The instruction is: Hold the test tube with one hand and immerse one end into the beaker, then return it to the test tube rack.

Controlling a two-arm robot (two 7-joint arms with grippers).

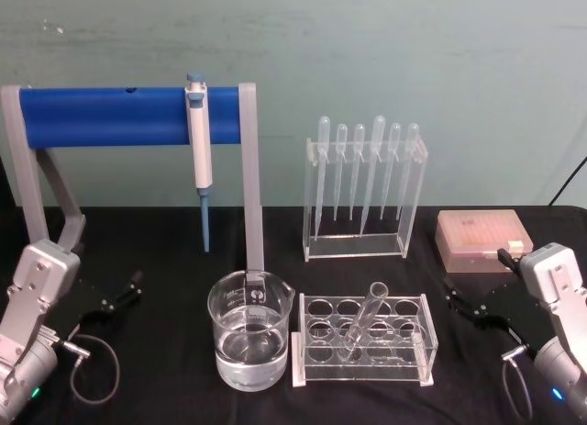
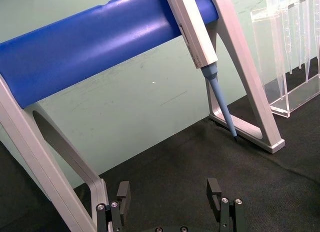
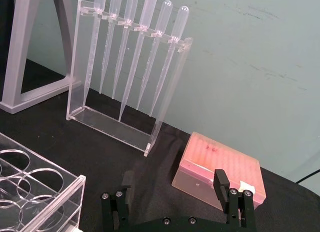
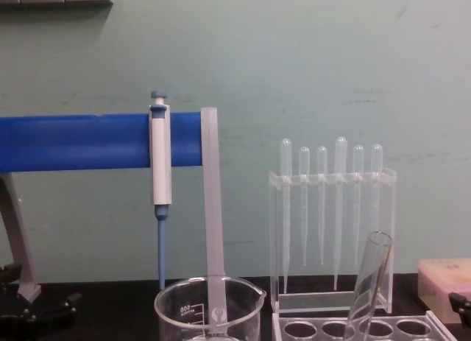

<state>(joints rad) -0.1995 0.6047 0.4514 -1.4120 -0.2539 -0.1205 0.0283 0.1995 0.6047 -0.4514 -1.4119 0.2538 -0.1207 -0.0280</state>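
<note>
The test tube (image 1: 363, 319) stands tilted in the test tube rack (image 1: 424, 347), just right of the beaker (image 1: 250, 338), with its rounded end down in a hole and its open rim pointing up and rightward. The left gripper (image 2: 168, 192) and right gripper (image 3: 173, 181) rest at the table's sides, both spread wide and empty.

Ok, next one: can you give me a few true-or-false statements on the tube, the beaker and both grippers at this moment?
1. The test tube leans in a hole of the test tube rack, with no gripper on it. True.
2. The beaker is empty. False: clear liquid fills its lower part.
3. The left gripper is shut on the test tube. False: it is open, low on the left side, apart from the tube.
4. The right gripper is open, near the pink box. True.
</note>
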